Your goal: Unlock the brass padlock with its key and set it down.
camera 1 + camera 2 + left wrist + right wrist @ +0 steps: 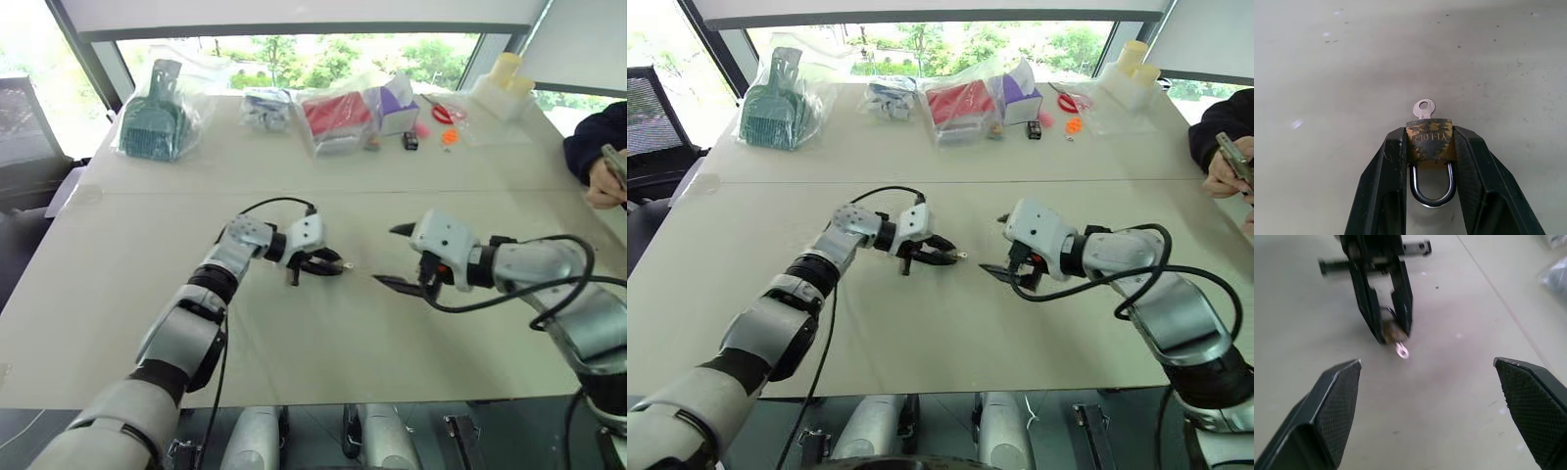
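The brass padlock (1430,139) is clamped between the two black fingers of my left gripper (328,264), which is shut on its body just above the table. Its silvery shackle (1432,188) points back toward the wrist. The key (1423,107) sticks out of the padlock's far end, beyond the fingertips, and its round bow (1402,351) shows in the right wrist view. My right gripper (397,257) hovers a short way to the right, facing the key, open wide with nothing between its fingers (1334,396).
Along the table's far edge lie a bagged teal item (157,122), a red package (338,116), a purple box (397,103), a small black item (409,141) and red scissors (443,113). A person's hand (602,181) rests at the right edge.
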### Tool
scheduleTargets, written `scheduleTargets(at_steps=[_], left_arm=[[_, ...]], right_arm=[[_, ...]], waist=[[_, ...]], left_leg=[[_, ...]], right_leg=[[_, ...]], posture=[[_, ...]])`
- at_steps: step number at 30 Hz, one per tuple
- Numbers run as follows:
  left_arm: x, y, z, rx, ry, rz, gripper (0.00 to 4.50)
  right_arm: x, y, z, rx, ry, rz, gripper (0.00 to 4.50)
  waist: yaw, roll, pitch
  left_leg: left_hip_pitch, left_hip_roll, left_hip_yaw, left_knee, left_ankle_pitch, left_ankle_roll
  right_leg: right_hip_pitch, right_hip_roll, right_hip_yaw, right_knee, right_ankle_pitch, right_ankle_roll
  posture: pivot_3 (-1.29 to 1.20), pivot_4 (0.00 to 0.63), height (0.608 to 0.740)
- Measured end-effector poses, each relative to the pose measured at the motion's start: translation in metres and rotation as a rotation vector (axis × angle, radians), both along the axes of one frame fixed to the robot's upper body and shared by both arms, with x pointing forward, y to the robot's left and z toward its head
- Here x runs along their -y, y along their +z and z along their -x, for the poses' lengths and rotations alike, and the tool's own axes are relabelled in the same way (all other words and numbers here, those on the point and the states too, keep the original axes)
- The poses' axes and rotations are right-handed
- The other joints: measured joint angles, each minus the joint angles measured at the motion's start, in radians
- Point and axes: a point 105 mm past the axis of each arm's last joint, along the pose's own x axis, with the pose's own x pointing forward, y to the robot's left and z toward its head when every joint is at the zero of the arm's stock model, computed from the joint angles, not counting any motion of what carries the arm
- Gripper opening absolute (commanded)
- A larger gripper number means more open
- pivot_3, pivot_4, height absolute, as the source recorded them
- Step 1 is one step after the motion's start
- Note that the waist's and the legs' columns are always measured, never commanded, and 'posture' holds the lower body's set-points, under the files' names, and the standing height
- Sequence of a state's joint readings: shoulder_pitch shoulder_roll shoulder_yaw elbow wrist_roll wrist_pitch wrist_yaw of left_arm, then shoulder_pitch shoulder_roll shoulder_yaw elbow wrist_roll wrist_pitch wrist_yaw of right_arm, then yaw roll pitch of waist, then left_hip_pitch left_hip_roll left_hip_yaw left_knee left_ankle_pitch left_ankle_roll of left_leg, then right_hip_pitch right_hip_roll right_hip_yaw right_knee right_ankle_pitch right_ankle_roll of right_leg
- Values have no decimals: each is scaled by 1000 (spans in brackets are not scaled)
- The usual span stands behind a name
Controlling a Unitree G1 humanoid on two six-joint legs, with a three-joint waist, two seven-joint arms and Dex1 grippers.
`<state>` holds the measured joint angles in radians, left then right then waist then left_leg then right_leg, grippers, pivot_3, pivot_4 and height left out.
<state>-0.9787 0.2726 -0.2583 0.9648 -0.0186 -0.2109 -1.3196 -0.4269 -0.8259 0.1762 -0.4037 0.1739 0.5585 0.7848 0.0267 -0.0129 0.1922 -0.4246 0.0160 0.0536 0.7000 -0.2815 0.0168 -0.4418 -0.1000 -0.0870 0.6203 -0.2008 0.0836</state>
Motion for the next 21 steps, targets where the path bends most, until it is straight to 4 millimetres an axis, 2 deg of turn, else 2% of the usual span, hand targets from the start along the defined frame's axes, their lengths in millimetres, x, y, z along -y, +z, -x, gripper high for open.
scheduleTargets(at_steps=[3, 5, 9, 14, 17, 21], left_arm=[[-10, 25, -2, 34, 1, 33, 756], [-13, 35, -2, 45, 3, 39, 756], [-22, 38, 2, 38, 17, 34, 756], [-26, 39, 3, 29, 38, 36, 756], [-25, 39, 3, 32, 47, 41, 756], [-25, 44, 3, 51, 51, 51, 756]], right_arm=[[-12, -6, -14, 97, 28, 59, 4500], [-19, -12, -19, 136, 50, 89, 4500], [-39, -16, -31, 255, 109, 142, 4500], [-55, -7, -42, 363, 142, 147, 4500], [-61, -8, -43, 371, 155, 135, 3577], [-67, -10, -42, 372, 180, 140, 1509]], waist=[[5, 0, 0], [10, 0, 0], [2, 0, 0], [1, 0, 0], [-1, 0, 0], [-8, 0, 0]], left_leg=[[-1, -1, 0, 0, 0, 0], [-1, -1, 1, 0, 0, 0], [-1, -1, 2, 0, 0, 0], [-1, -1, 2, 0, 0, 0], [-1, -1, 3, 0, 0, 0], [-1, -1, 3, 0, 0, 0]], right_leg=[[0, 0, 0, 0, 0, 0], [0, 0, 0, -1, 1, 1], [0, 0, 1, -2, 1, 2], [1, 1, 0, -1, 1, 2], [1, 1, 0, -1, 1, 2], [1, 1, 0, -1, 1, 2]], posture=[[0, 150, 740], [0, 150, 740], [0, 150, 740], [0, 150, 740], [0, 150, 740], [0, 150, 740]])
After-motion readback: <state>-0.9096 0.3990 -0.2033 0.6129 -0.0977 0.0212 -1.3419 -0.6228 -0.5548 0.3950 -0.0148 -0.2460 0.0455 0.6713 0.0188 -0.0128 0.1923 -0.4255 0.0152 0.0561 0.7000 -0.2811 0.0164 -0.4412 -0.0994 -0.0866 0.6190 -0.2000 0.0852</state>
